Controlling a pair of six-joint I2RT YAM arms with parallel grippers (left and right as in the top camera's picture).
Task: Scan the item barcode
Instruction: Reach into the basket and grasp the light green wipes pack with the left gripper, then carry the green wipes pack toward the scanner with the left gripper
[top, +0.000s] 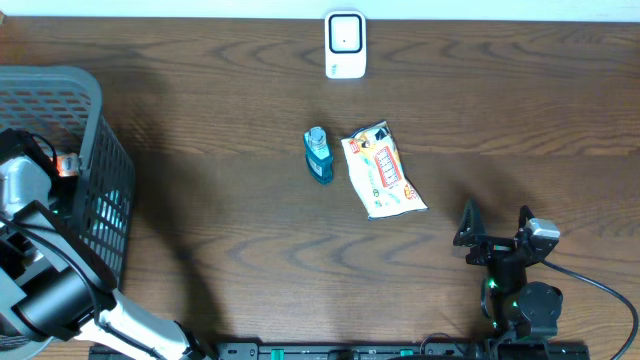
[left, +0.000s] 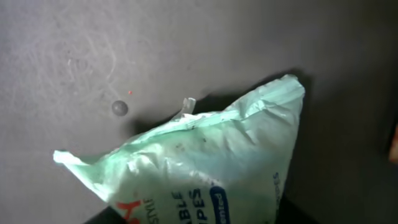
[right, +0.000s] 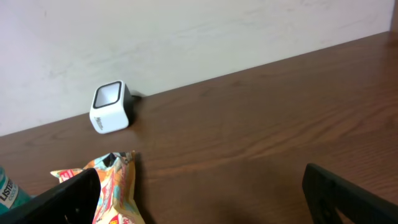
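A pale green wipes packet lies on the grey basket floor and fills the left wrist view. My left gripper is down inside the basket, its dark fingers closing on the packet's two sides. From overhead the left arm shows, reaching into the basket. The white barcode scanner stands at the table's far edge and also shows as the scanner against the wall. My right gripper rests open near the front right, nothing between its fingers.
The grey mesh basket stands at the left edge. A teal bottle and an orange snack packet lie mid-table, just ahead-left of the right gripper. Something orange sits in the basket.
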